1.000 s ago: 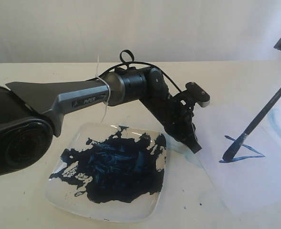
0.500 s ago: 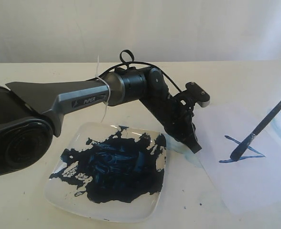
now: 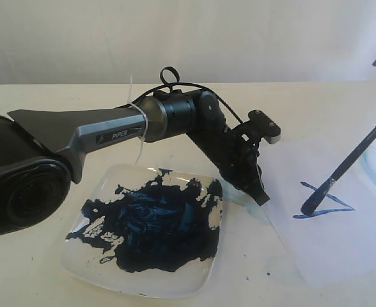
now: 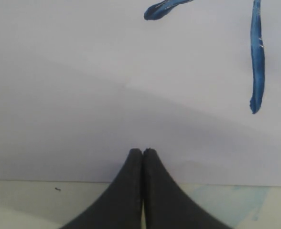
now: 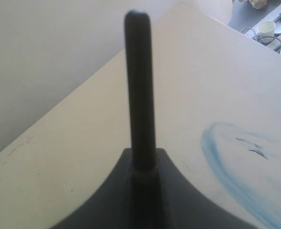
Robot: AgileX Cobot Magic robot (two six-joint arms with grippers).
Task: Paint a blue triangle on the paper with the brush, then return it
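Slanting across the right of the exterior view, the thin black paintbrush (image 3: pixel 348 161) has its long axis running from the blue-stained tip, low on the sheet, up and away to the right gripper (image 5: pixel 143 164). That gripper is clamped round the handle, which shows in the right wrist view as a dark shaft rising between the fingers. The tip sits at the left end of the dark blue painted triangle (image 3: pixel 329 212). Two thick strokes meet at a point on the right, while the left side looks open or is hidden behind the bristles. I judge the closing stroke to be the step in hand, a short pass across that open end, so the brush is already where it needs to be. Whether the bristles press the sheet or hang just above it I cannot tell.

The strokes lie on the pale white rectangular paper sheet (image 3: pixel 341 256), with a faint light-blue curved smear (image 3: pixel 375 160) further right. The left gripper (image 3: pixel 261 195) is pinched together on nothing, its tip at the paper's near-left edge, apparently pinning it. It is well apart from the brush, so the right arm alone serves the stroke.

Just beside that edge stands the clear square plate (image 3: pixel 73 256). It holds only a broad smear of dark blue paint (image 3: pixel 156 230), all on the cream table (image 3: pixel 303 102)
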